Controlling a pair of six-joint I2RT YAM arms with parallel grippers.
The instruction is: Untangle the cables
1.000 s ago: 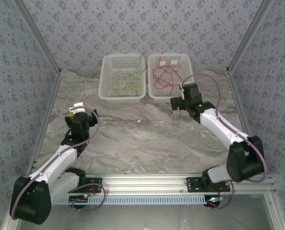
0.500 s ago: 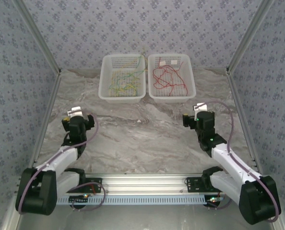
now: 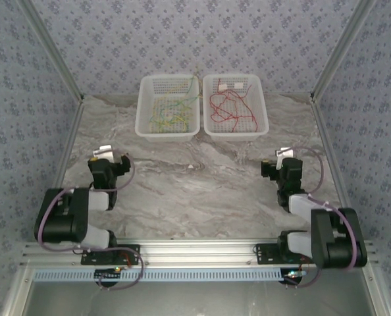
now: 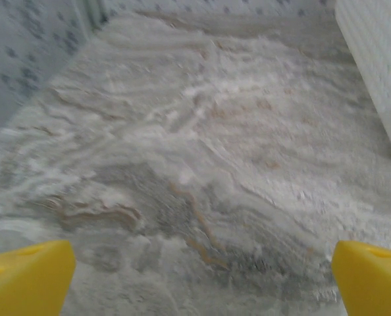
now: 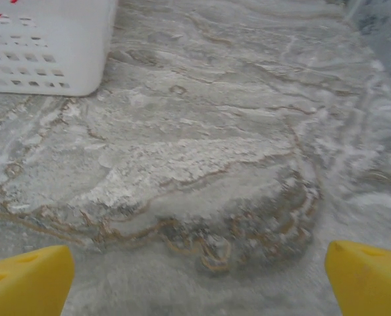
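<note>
- Left wrist view: the left pincer (image 4: 197, 282) has its jaws spread wide apart and empty. One yellow fingertip (image 4: 26, 276) sits in each lower corner, with bare marbled bench (image 4: 182, 164) between and beyond them.
- Right wrist view: the right pincer (image 5: 197, 280) is likewise spread wide with nothing in it. Its yellow fingertips (image 5: 370, 276) sit at the lower corners over the same veined bench.
- Top external view: the left arm (image 3: 64, 220) and the right arm (image 3: 330, 234) are folded up close to the near edge of the bench. The two pincers sit low over the surface, well apart from each other, each toward its own side.
- Ahead and to the right of the left pincer, the white wall of the left basket (image 4: 373, 72) cuts into the left wrist view.
- Ahead and to the left of the right pincer stands a perforated corner of the right basket (image 5: 44, 46), with a speck of red at its top edge.
- Farthest from both pincers, the two white baskets stand just beside each other at the far end of the bench.
- The green, yellow and orange cables (image 3: 169, 117) lie in a loose tangle in the left basket, with one strand climbing its right wall.
- The red cables (image 3: 227, 108) lie looped in the right basket, with two small white pieces (image 3: 230, 86) at its far end.
- All the cables are well ahead of the pincers, and neither pincer touches them.
</note>
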